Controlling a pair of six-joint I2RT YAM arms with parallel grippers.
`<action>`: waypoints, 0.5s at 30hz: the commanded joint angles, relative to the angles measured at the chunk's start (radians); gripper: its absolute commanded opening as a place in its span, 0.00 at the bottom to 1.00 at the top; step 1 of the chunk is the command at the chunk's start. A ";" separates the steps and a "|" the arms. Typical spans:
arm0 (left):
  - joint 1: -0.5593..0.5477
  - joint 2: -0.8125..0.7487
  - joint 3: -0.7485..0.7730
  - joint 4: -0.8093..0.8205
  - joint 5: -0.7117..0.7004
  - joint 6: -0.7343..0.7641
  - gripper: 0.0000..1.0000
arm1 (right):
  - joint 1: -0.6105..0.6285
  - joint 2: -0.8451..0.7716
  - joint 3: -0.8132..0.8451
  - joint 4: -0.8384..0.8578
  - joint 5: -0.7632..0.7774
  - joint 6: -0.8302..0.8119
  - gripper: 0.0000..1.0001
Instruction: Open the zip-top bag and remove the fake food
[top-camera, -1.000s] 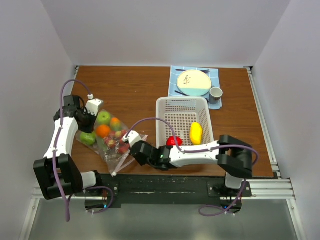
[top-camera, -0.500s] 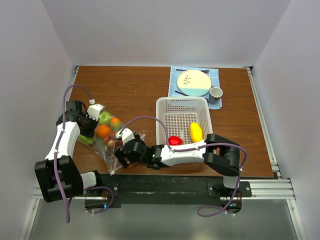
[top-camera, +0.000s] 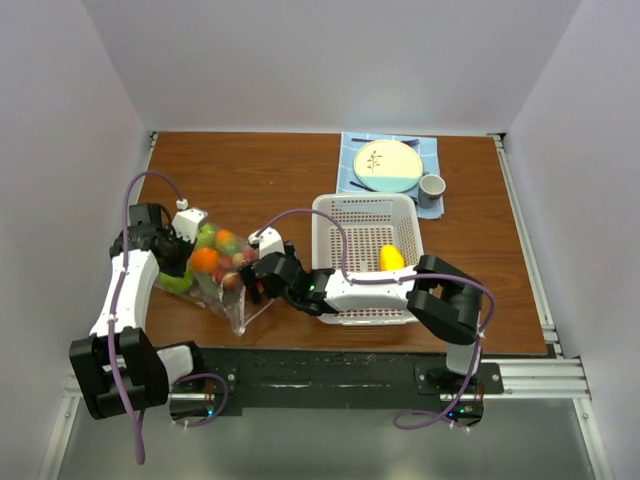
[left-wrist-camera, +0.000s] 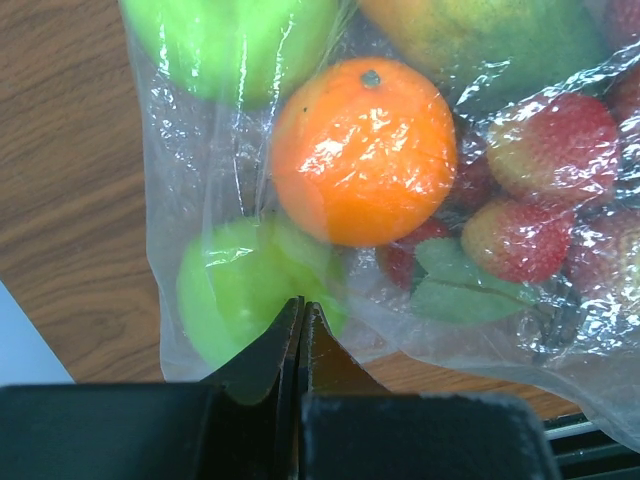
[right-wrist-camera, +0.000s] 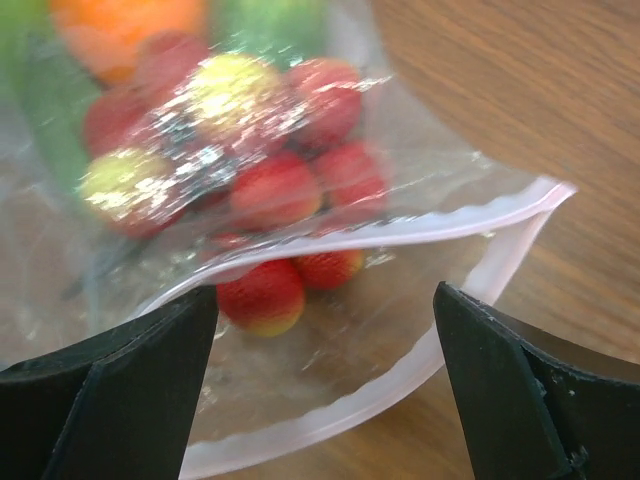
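The zip-top bag (top-camera: 238, 302) lies at the table's front left with its mouth toward the basket. Through the film I see an orange (left-wrist-camera: 362, 150), a green round fruit (left-wrist-camera: 235, 295) and red strawberries (left-wrist-camera: 555, 140). My left gripper (top-camera: 183, 252) is shut, pinching the film at the bag's far end (left-wrist-camera: 180, 200). The open right gripper (top-camera: 250, 285) stands at the bag's gaping mouth, a finger on each side. Two strawberries (right-wrist-camera: 260, 297) lie just inside the pale zip rim (right-wrist-camera: 420, 365). A yellow lemon (top-camera: 392, 258) lies in the white basket (top-camera: 330, 205).
The right arm lies across the basket's near left corner. A plate (top-camera: 388, 165) and a cup (top-camera: 431, 187) sit on a blue mat at the back right. White walls close in the table on three sides.
My right gripper has opened and moved from the bag's near corner up to its mouth. The left gripper has stayed shut and barely moved.
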 joint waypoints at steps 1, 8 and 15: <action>0.004 -0.018 -0.012 0.007 -0.019 0.017 0.00 | 0.114 -0.022 0.033 0.024 0.087 -0.051 0.92; 0.006 -0.007 -0.007 0.012 -0.020 0.006 0.00 | 0.170 0.012 0.061 0.001 0.121 -0.080 0.79; 0.006 -0.015 -0.001 -0.003 -0.024 0.014 0.00 | 0.167 0.073 0.154 -0.059 0.155 -0.096 0.74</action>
